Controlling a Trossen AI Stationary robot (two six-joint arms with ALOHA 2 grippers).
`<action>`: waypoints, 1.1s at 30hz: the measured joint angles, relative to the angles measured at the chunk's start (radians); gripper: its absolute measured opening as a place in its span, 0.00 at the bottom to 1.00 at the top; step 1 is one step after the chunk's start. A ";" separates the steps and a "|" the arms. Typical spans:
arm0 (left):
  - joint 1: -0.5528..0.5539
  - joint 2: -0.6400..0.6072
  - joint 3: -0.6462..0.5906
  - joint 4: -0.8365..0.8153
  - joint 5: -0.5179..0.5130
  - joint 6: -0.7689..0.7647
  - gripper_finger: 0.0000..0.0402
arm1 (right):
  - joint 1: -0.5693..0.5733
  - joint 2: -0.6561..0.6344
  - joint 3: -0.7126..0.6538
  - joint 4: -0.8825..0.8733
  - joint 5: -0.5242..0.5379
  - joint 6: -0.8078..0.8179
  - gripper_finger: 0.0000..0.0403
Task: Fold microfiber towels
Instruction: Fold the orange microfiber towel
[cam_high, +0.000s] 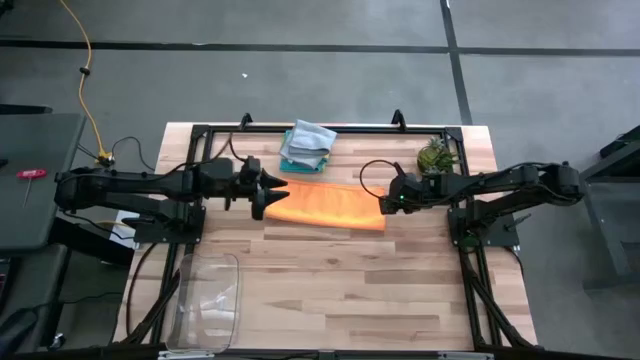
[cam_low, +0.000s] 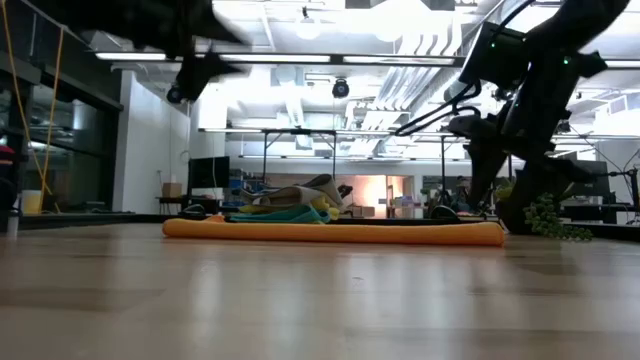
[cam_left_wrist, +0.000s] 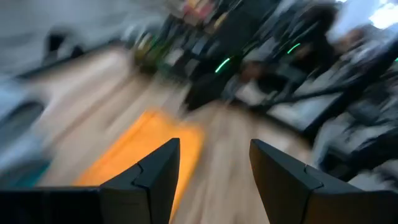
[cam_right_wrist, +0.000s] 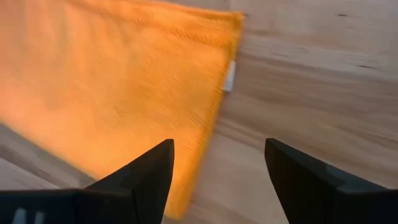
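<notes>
Orange towel (cam_high: 326, 207): I see it folded flat between 2 open grippers, left gripper (cam_high: 271, 192), right gripper (cam_high: 387, 203), neither holding it.

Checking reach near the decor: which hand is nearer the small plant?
Right. The right hand sits just in front of the plant, at the orange towel's right end; the left hand is at its far left end.

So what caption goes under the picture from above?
Two open grippers, left and right, flank a folded orange towel.
</notes>
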 joint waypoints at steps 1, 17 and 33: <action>-0.005 -0.001 0.000 0.054 0.007 0.008 0.45 | -0.007 0.003 -0.009 0.028 -0.001 0.011 0.60; -0.014 0.001 0.000 0.312 -0.042 -0.024 0.45 | -0.018 0.281 0.090 0.089 -0.024 0.034 0.60; -0.014 0.001 0.000 0.261 -0.042 -0.024 0.45 | 0.072 0.495 0.294 -0.112 0.091 0.040 0.35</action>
